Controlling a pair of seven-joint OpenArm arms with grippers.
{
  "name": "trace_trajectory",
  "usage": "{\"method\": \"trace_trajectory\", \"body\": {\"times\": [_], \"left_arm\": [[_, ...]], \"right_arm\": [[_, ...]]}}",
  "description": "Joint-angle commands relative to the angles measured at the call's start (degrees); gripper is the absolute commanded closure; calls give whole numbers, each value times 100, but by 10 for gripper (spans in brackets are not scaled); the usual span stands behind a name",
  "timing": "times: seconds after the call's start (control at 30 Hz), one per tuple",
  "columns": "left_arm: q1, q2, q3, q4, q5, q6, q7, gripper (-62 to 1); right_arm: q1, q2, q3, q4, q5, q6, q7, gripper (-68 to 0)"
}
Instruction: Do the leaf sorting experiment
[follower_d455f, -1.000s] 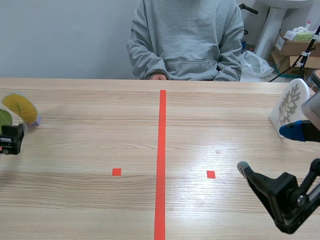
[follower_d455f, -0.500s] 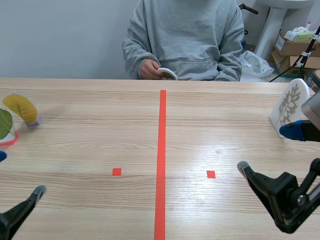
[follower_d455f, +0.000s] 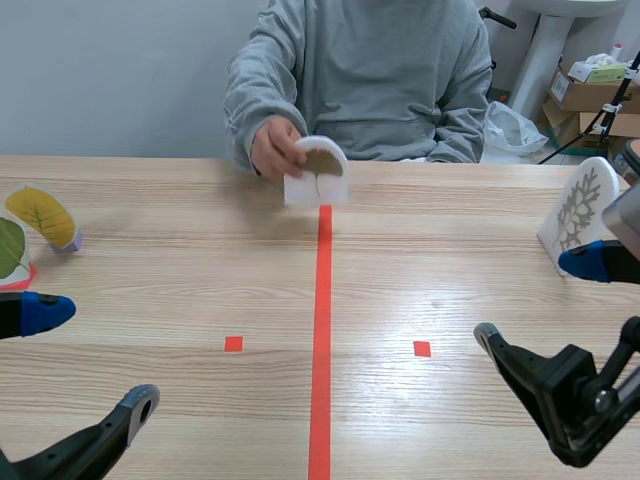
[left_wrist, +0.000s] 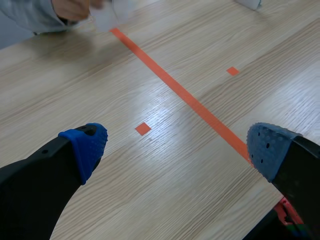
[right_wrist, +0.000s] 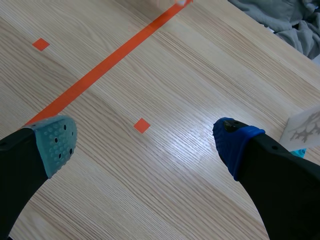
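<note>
The left gripper (follower_d455f: 92, 360) hangs low over the table, well to the left of the red line (follower_d455f: 322, 320). Its two fingers stand wide apart and nothing is between them. One finger ends in a blue pad (follower_d455f: 45, 312), the other in a grey pad (follower_d455f: 140, 404). The right gripper (follower_d455f: 536, 300) is on the other side of the line, also low and well apart from it. Its jaws are spread wide too and hold nothing. The right arm comes in low from the right of the line.
</note>
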Motion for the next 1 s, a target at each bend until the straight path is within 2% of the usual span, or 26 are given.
{"method": "trace_trajectory", "body": {"times": [0.0,0.2,0.97], "left_arm": [[-26,81,-31,142,-107,-35,90,-598],[-31,79,-31,413,-107,-81,289,-598],[-44,79,-31,415,-103,-98,286,-598]], "right_arm": [[50,46,11,2,37,-37,76,-556],[50,46,11,2,37,-37,76,-556],[50,46,11,2,42,-39,70,-556]]}}
